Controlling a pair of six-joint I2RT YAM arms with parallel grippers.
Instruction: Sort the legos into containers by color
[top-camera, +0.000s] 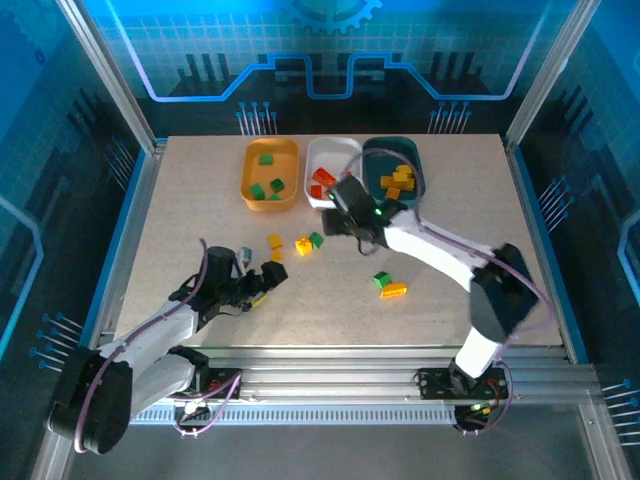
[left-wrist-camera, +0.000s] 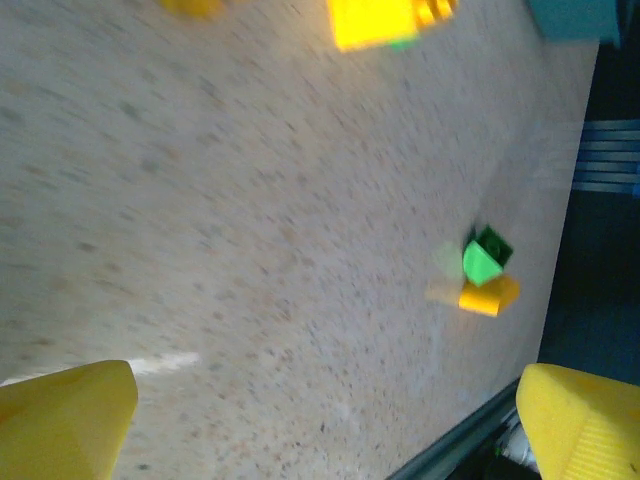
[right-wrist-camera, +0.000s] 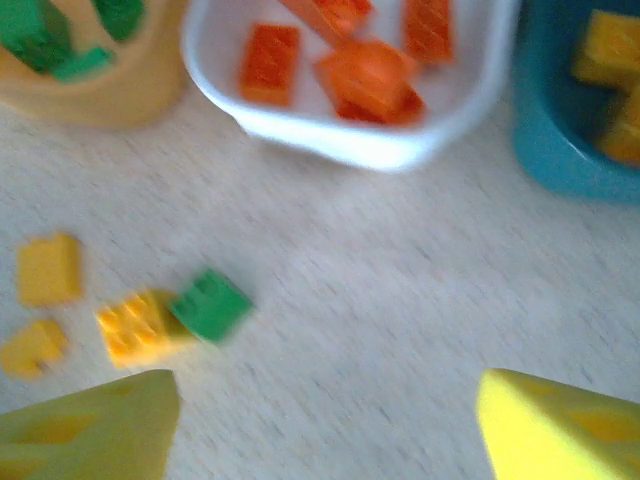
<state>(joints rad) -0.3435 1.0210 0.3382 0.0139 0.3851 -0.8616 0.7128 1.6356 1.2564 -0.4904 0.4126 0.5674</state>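
On table (top-camera: 180, 220), three trays (top-camera: 334, 144), six loose legos (top-camera: 303, 245); left end effector (top-camera: 272, 278), right end effector (right-wrist-camera: 325, 425) spread.

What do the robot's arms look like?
The left arm and right arm have white tubes between chunky black joints, with thin purple cables looping alongside. The fingers are bright yellow wedges. A small green light glows near the right wrist.

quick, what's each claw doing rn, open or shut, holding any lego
left claw: open, holding nothing
right claw: open, holding nothing
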